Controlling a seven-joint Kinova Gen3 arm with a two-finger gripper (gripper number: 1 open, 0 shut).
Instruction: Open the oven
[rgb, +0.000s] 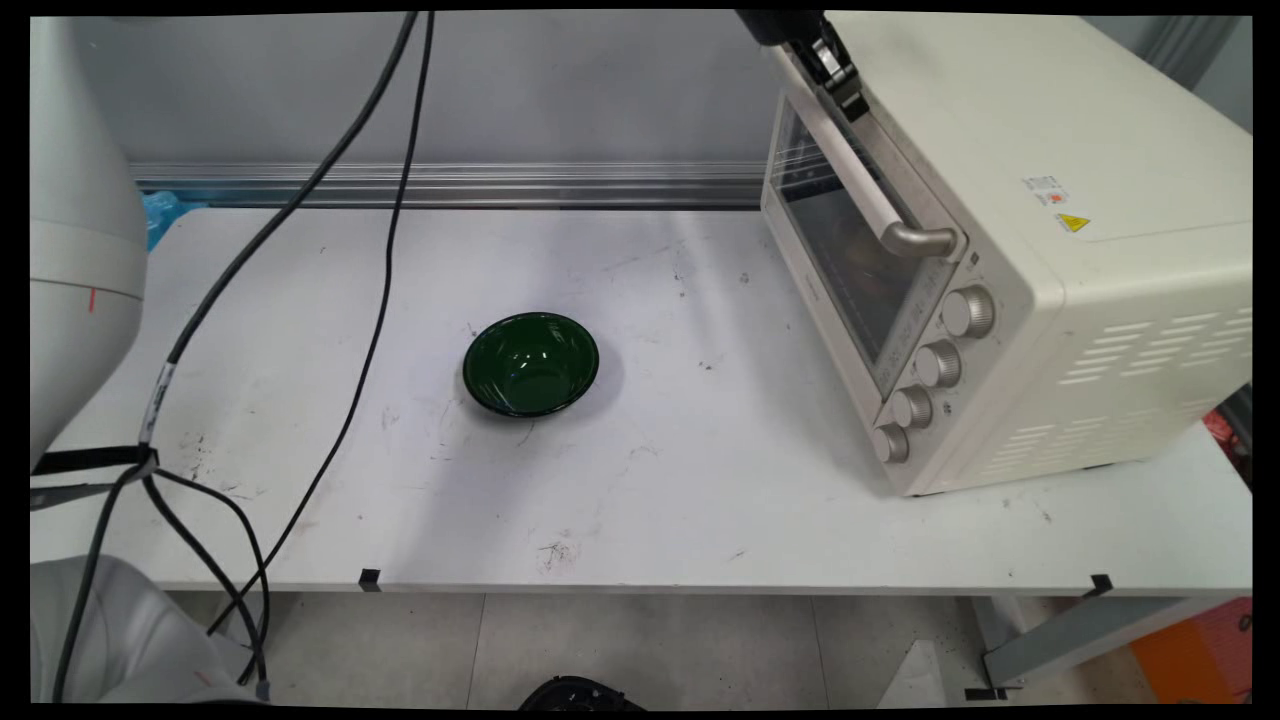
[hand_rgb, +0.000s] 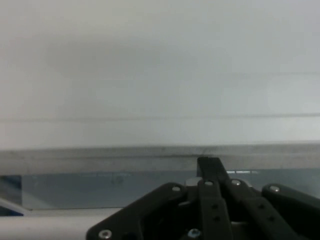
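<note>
Desk (rgb: 700, 520): white, scuffed; carries oven + bowl.
Oven (rgb: 1100, 330): cream toaster oven, at desk's right edge, running from back toward front; front panel faces desk centre.
Door (rgb: 840, 250): glass, dark inside; looks shut, no gap seen at top.
Cables (rgb: 385, 250): two black, hanging over desk's left half, clear of bowl.
Bowl (rgb: 531, 364): dark green, upright, nothing seen inside; mid-desk, well apart from oven, nothing touching it.
Handle (rgb: 870, 195): pale bar w/ metal ends, across top of door.
Gripper (rgb: 838, 78): black, at handle's far end by oven's top back corner, touching or just beside bar; can't tell which.
Jaws: closed. Main view too cramped there; hand view shows fingers together, between oven's top edge and handle bar.
Knobs (rgb: 938, 363): four, in a column on front panel's near end, below handle; untouched.
</note>
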